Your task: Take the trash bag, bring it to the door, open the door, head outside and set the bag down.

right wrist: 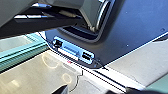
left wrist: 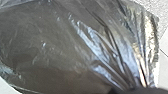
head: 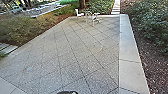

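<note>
could lose the trash bag [left wrist: 62, 50] to a slip or a tear, with thin plastic creased tightly towards the left gripper [left wrist: 140, 89] and most of the load likely borne by that bunch. looks clamped there on the gathered plastic, going by the way of the creasing. could scuff or split it by carrying it too low over the paving [head: 82, 55], or catch it on the metal strip [right wrist: 120, 77] if passing close. might ride onto the pale stone edging [head: 130, 47] or into the mulch bed [head: 155, 67] by drifting right. cannot tell open from closed at the right gripper [right wrist: 87, 91]

in the head view, opens out to the yard, with a white chair [head: 80, 14] at the far end and a hedge [head: 25, 25] along the left. in the left wrist view, gives the bag up close, dark and shiny. in the right wrist view, adds the robot's base [right wrist: 130, 30] and a green frame [right wrist: 23, 55], possibly part of a doorway
</note>
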